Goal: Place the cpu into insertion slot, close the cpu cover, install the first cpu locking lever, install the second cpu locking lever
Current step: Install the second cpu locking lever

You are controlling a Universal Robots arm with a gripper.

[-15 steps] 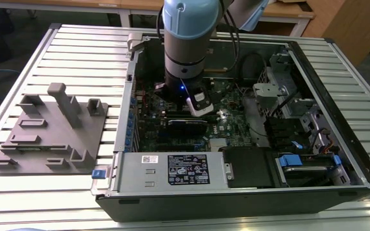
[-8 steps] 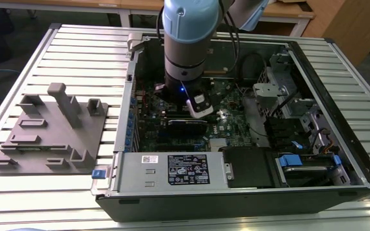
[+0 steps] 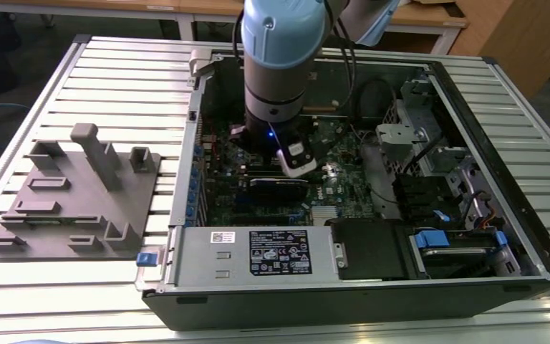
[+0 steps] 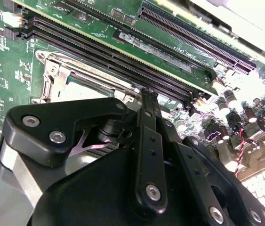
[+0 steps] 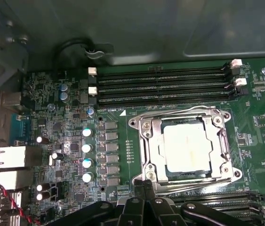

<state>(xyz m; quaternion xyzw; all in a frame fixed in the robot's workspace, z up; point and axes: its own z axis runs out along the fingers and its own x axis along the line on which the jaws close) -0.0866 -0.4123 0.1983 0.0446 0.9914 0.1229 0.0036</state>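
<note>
Silver-grey square cpu [image 5: 187,148] sits in the metal-rimmed insertion slot [image 5: 147,160] under the thin silvery cpu cover [image 5: 221,141], just beyond the black gripper [image 5: 144,188] with fingers together, on the green circuit board [image 5: 71,129] inside the black computer case [image 3: 504,136] on a slatted metal table [image 3: 112,79].

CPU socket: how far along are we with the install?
In the first wrist view the cpu sits in the insertion slot and the cpu cover lies flat over its edges. The tool is at the socket's edge beside a wire lever. I cannot tell whether either lever is latched, so the locking counts as unconfirmed.
</note>
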